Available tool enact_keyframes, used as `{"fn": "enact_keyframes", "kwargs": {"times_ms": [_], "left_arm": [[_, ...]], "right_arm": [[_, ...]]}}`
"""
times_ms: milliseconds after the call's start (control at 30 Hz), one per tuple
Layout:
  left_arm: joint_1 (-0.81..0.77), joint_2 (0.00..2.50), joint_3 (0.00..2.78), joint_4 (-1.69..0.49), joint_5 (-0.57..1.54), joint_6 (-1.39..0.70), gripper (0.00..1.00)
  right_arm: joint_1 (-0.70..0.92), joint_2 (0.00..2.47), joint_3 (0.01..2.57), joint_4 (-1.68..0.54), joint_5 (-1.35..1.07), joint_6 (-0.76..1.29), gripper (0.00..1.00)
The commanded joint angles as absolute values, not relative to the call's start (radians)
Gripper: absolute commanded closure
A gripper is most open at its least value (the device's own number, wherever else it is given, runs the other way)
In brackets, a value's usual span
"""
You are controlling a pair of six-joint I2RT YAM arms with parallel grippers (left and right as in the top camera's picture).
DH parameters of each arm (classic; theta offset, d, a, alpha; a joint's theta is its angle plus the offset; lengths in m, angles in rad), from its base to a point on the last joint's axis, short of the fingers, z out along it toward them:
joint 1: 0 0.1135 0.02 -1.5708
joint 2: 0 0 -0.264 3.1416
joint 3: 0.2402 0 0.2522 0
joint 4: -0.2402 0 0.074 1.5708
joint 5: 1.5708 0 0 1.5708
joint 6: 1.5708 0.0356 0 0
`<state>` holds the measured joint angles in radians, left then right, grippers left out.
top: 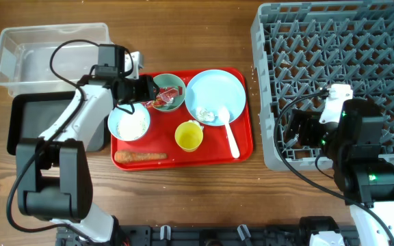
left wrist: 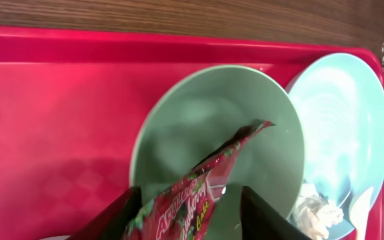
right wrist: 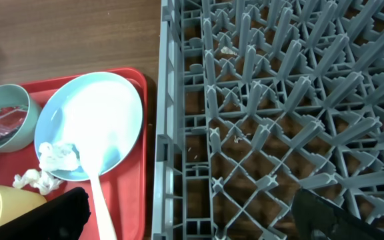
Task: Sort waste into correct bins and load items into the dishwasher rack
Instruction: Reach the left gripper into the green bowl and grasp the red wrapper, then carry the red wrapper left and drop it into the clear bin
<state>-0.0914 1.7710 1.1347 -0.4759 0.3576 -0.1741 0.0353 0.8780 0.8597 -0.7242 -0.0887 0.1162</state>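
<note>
Standing by the table here. The left gripper (left wrist: 187, 199) is hanging over the bowl (left wrist: 219, 127) at the back of the red tray (left wrist: 52, 127), and its fingers (left wrist: 115, 217) are sitting one on each side of the wrapper (left wrist: 209, 167). They're partway in, not wide. There's a sliver of gap on one side, so I honestly can't tell if it's pinching the wrapper or just straddling it. The wrapper is lying in that bowl with one end poking up between the fingers.

The rest of the tray is looking like this: the plate (top: 217, 89) is just beside that bowl with the tissue (top: 207, 114) on it, and the spoon (top: 232, 140) is resting with its head inside the plate. The second bowl (top: 128, 126) is holding the rice, the cup (top: 189, 136) is standing near the front, and the food stick (top: 141, 156) is lying along the front edge.

The right gripper (right wrist: 189, 203) is hovering over the rack (top: 340, 61) at its left edge, fingers spread wide and holding nothing.

The tub (top: 50, 48) and the black tray (top: 26, 119) are sitting left of the red tray, touching each other.
</note>
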Motion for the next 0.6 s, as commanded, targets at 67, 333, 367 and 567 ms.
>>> {"fn": "enact_keyframes", "kwargs": {"times_ms": [67,333,367,567], "left_arm": [[-0.099,1.781,1.148,-0.479,0.347,-0.172,0.63],[-0.099,1.779,1.147,-0.482,0.347,-0.172,0.96],[-0.098,1.778,1.149,-0.482,0.347,-0.171,0.96],[-0.055,1.670,1.246,-0.516,0.307,-0.172,0.96]], "right_arm": [[0.030,0.882,0.884,-0.729,-0.083,0.133,0.00],[0.030,0.882,0.884,-0.729,-0.082,0.133,0.00],[0.030,0.882,0.884,-0.729,-0.082,0.133,0.00],[0.030,0.882,0.884,-0.728,-0.083,0.133,0.00]]}}
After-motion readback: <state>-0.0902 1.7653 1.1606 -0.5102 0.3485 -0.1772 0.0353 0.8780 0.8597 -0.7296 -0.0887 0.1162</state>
